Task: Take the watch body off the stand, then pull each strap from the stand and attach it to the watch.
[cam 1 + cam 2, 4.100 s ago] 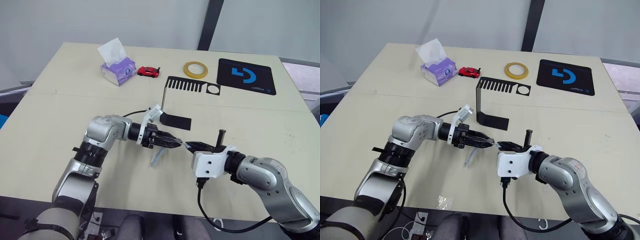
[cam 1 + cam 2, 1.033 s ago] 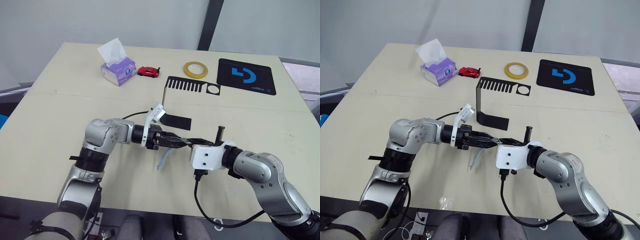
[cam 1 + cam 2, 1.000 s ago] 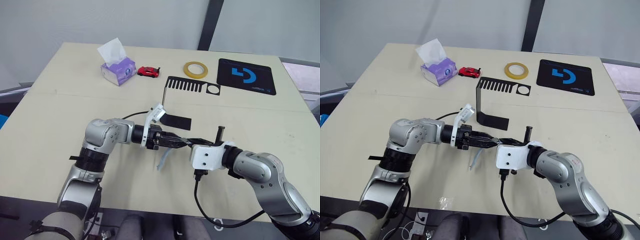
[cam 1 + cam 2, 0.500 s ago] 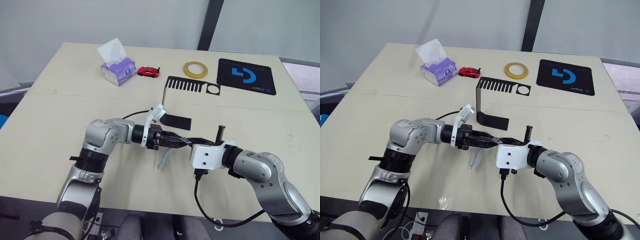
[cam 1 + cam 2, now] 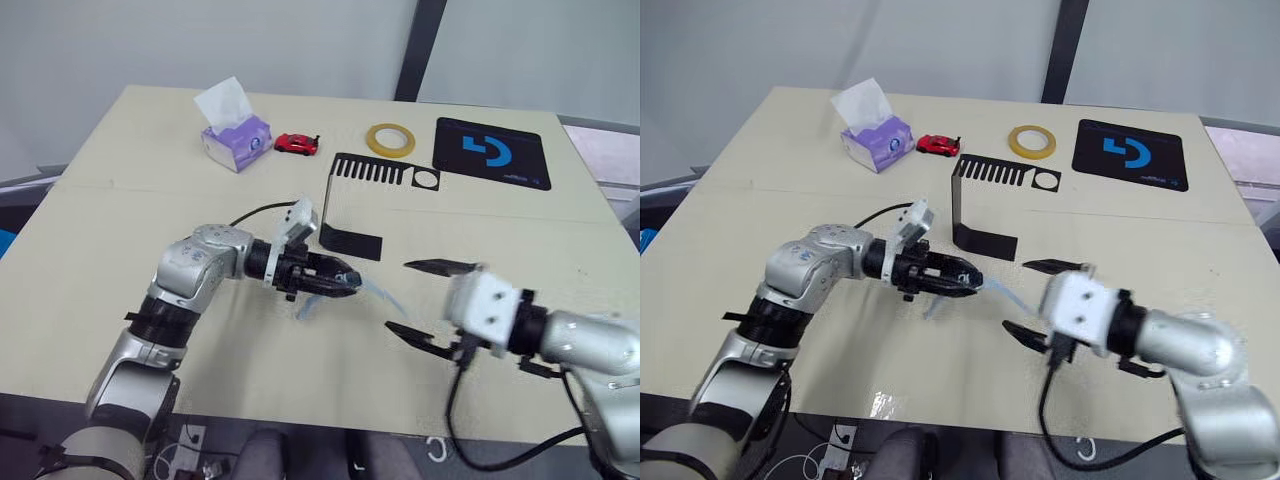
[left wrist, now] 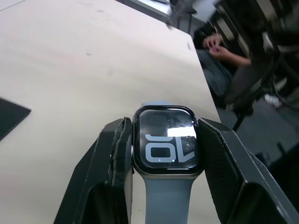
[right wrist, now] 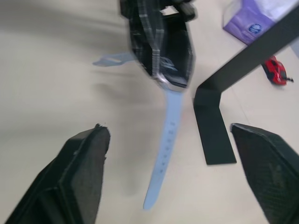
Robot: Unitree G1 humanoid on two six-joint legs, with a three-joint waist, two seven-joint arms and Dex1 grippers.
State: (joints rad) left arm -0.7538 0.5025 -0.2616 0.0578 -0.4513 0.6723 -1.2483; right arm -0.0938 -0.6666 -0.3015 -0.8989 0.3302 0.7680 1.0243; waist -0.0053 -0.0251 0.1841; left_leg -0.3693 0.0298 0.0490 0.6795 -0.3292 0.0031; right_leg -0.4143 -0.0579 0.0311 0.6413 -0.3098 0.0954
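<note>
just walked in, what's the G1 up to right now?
Assembling a watch. The left gripper is shut on the watch body, holding it above the table, with pale straps hanging from both ends. The right gripper is open and holds nothing, a little way off from the watch. The black stand sits behind them with no watch parts on it.

In the left wrist view the left gripper's fingers [image 6: 114, 172] hide both side edges of the watch body [image 6: 167, 142], and the near strap [image 6: 164, 200] runs off the frame at 6 o'clock. The far strap [image 6: 159, 103] peeks out at 12 o'clock, mostly hidden. In the right wrist view the watch body is motion-blurred, its screen unreadable.
</note>
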